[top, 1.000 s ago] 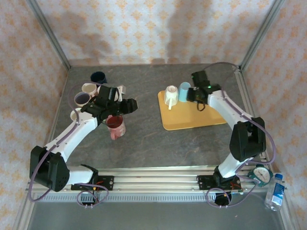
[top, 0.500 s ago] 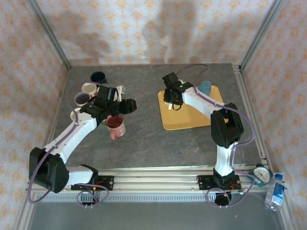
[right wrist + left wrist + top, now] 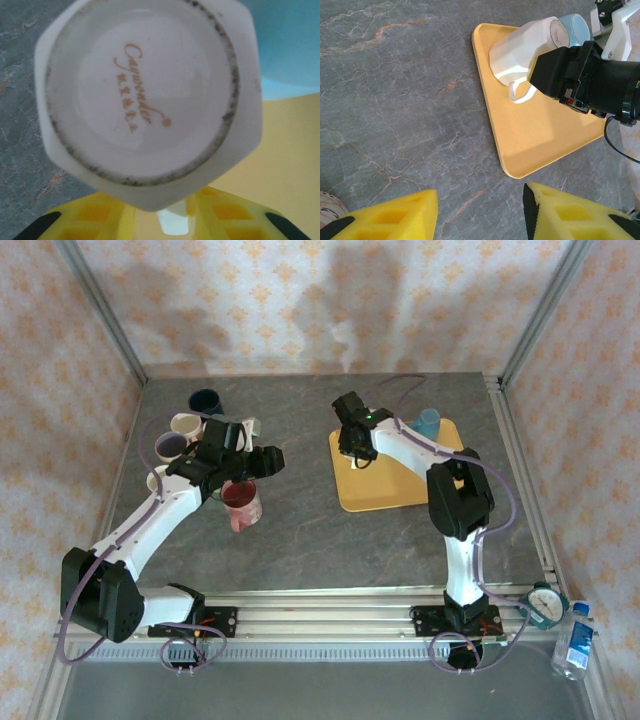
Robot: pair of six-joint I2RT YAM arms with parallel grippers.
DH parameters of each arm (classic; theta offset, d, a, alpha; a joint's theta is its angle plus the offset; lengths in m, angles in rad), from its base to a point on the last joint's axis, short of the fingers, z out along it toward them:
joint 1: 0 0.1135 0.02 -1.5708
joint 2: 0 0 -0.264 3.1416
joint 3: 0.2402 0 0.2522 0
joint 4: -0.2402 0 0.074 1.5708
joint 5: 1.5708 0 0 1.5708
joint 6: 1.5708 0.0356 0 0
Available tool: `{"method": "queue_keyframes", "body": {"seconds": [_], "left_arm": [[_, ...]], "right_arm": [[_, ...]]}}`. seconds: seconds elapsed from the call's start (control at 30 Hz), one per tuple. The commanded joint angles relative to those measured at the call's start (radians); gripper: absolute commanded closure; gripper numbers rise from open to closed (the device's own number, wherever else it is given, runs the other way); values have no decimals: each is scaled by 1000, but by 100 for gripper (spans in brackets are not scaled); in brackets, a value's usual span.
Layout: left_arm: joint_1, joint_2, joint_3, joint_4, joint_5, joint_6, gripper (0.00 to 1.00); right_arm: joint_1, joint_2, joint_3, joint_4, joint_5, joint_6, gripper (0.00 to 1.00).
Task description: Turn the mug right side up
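Where the table (image 3: 300, 530) nears its far left corner, we see a cluster of mugs (image 3: 185, 430): dark blue, cream and purple. Just right of them our left pincer (image 3: 479, 202) hangs over the table, its yellow fingers (image 3: 395, 220) wide apart with nothing between them. A red mug (image 3: 241, 502) sits beside it, toward the near edge.

Right of the table's middle lies a yellow tray (image 3: 540, 135). At the tray's far left corner is the white mug (image 3: 520, 50), bottom up, its printed base (image 3: 142, 90) facing the right wrist camera.

Our right pincer (image 3: 172, 220) is at this mug. Its fingers (image 3: 95, 217) stand narrow on either side of what looks like the handle (image 3: 520, 92). We cannot tell whether they already press on it.

Farther right, at the tray's far edge, stands a blue mug (image 3: 428, 423).
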Motion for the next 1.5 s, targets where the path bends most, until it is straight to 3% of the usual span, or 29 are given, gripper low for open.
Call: {"method": "queue_keyframes", "body": {"seconds": [0.0,0.37,0.73,1.47], "left_arm": [[6,-25,-14,21,9,9,52],[6,-33,-32,34,9,-4,56],[6,-42,-53,64,10,-29,57],[6,-30,-57,88,9,-41,57]], "right_arm": [[1,19,35,-39,44,7,69],[-2,63,92,-71,36,-24,73],[-1,68,107,-101,13,-42,85],[-31,130,156,-118,-42,-40,79]]}}
